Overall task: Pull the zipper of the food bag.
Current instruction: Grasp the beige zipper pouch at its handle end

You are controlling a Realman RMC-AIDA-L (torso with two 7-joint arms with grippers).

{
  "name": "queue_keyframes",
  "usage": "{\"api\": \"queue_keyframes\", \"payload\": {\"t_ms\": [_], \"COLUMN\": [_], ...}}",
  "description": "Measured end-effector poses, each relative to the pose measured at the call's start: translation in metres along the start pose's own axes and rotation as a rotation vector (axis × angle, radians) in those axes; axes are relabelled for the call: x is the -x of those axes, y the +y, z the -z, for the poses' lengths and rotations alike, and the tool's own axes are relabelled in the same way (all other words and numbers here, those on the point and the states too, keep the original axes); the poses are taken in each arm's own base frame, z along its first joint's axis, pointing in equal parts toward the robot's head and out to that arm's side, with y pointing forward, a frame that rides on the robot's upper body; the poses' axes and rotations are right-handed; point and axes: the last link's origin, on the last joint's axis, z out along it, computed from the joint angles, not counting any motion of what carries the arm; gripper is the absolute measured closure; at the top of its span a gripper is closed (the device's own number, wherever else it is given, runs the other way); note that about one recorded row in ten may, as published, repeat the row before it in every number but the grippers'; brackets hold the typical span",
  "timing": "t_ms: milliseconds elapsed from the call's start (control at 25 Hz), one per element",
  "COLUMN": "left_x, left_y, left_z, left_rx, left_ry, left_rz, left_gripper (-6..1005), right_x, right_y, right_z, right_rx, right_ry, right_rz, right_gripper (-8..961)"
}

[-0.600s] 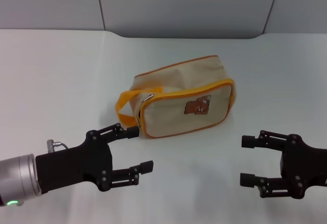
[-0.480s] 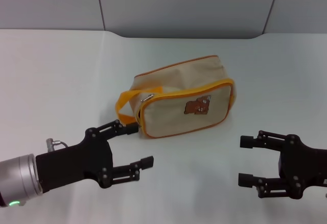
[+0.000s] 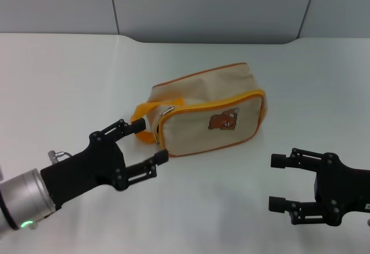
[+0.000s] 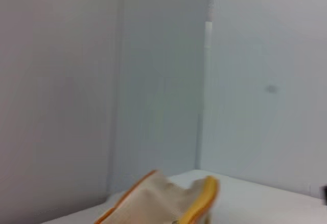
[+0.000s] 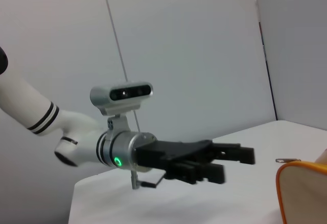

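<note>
the beige fabric food bag [image 3: 205, 112] with orange piping is lying mid-table, its small silver zipper pull [image 3: 166, 111] facing the black left gripper [image 3: 149, 143], which is hovering spread wide beside that end, likely lining up a pinch. the black right gripper [image 3: 277, 181] is waiting apart, also spread.

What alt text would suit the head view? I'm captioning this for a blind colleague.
A beige food bag with orange piping lies on a white table, its silver zipper at the end by the orange strap. The open left gripper reaches toward that end, and the open right gripper hovers apart, nearer the robot.
</note>
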Motion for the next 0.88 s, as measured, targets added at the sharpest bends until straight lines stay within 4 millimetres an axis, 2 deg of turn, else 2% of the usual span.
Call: {"api": "queue_keyframes", "payload": {"t_ms": [280,440,880], "left_x": [0.022,0.026,0.031], "left_y": [0.007,0.014,0.007], "left_z": [-0.021,-0.032,-0.059], "left_rx": [-0.194,-0.245,-0.314], "left_ry": [0.016,0.023,-0.053], "left_rz": [0.023,0.004,0.034], "left_gripper": [197,202,215], "right_x": [-0.001,-0.001,-0.004], "right_y": [0.001,0.001,0.0], "right_z": [0.0,0.0,-0.003], "right_rx": [-0.002,-0.001,-0.017], "right_ry": [-0.001,-0.001,0.004], "right_rz": [-0.003,-0.004,-0.008], "right_gripper": [118,118,119]}}
